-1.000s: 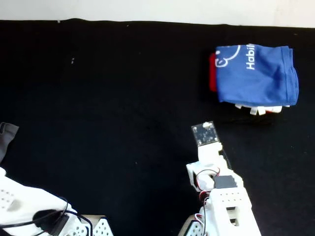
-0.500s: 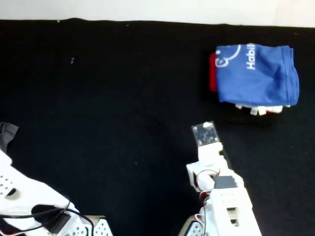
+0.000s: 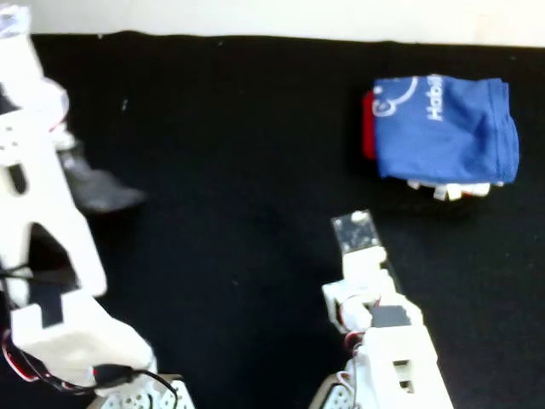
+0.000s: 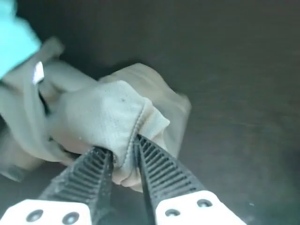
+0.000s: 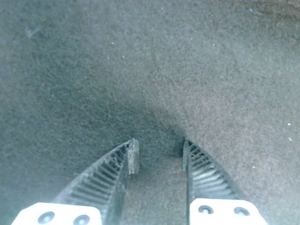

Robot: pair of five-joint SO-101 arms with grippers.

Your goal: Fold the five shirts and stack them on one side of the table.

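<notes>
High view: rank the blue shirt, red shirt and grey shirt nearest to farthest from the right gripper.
1 and 2. Too close to call: blue shirt atop the far-right stack, red shirt peeking out beneath it.
3. The grey shirt, far left, in the left gripper.

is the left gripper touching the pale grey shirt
Touching. The left wrist view shows the left gripper pinching a fold of the pale grey shirt between its fingers.
</notes>
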